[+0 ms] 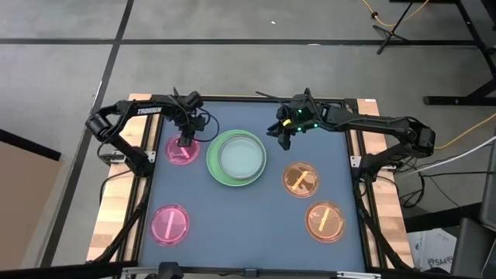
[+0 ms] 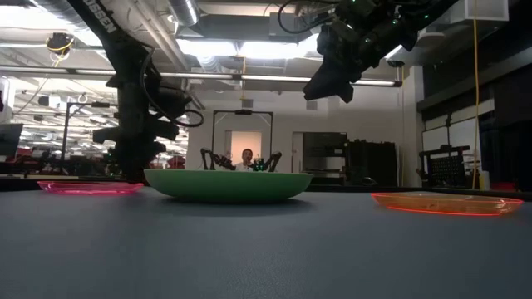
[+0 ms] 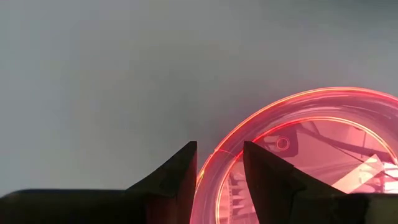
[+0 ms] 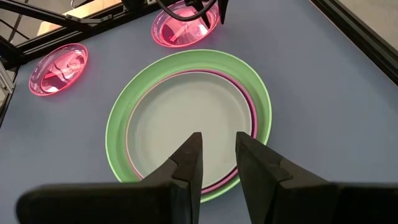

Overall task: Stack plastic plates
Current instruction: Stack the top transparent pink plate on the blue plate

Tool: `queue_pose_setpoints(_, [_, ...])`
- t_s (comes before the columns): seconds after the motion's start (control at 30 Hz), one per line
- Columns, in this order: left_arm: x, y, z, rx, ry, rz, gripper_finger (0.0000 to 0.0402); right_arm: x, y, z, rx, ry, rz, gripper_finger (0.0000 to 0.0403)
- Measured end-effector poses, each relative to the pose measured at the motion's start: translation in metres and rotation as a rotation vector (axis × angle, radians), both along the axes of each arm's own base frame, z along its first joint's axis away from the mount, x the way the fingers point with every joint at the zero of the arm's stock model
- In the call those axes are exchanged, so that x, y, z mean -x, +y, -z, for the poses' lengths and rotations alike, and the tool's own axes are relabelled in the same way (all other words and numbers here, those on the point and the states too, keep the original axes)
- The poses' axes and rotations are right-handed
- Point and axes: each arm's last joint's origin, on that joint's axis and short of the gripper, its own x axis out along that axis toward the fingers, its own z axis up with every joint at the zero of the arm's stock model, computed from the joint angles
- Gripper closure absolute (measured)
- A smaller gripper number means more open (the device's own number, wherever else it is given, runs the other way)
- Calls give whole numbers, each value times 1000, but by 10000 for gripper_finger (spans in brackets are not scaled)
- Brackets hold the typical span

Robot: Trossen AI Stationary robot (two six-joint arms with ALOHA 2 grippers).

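Observation:
A bright green plate (image 1: pixel 213 159) sits on the mat with a purple plate (image 4: pixel 252 106) and a pale blue-grey plate (image 1: pixel 241 157) nested in it. Two pink plates (image 1: pixel 183 151) (image 1: pixel 170 225) lie at the left and two orange plates (image 1: pixel 301 179) (image 1: pixel 325 221) at the right. My left gripper (image 1: pixel 186 141) is down at the far pink plate, open, one finger inside its rim (image 3: pixel 208 168) and one outside. My right gripper (image 1: pixel 281 138) hangs open and empty above the green plate's far right side. My left gripper points down with its fingers (image 3: pixel 180 177) astride the far pink plate's rim, one inside the plate and one outside. The plate lies flat on the mat. Whether the fingers touch the rim I cannot tell.
The dark mat (image 1: pixel 248 225) has bare room in the middle near side, between the near pink and near orange plates. Wooden table edges and frame rails run along both sides. A person shows far behind the table in the low view (image 2: pixel 247 158).

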Motion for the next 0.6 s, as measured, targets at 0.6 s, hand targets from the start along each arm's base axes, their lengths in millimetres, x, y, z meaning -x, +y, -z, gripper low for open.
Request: queue_pose_setpoints(0.6, [9,9,5,27,8,-50,278,0,0,0,0,0,0,316])
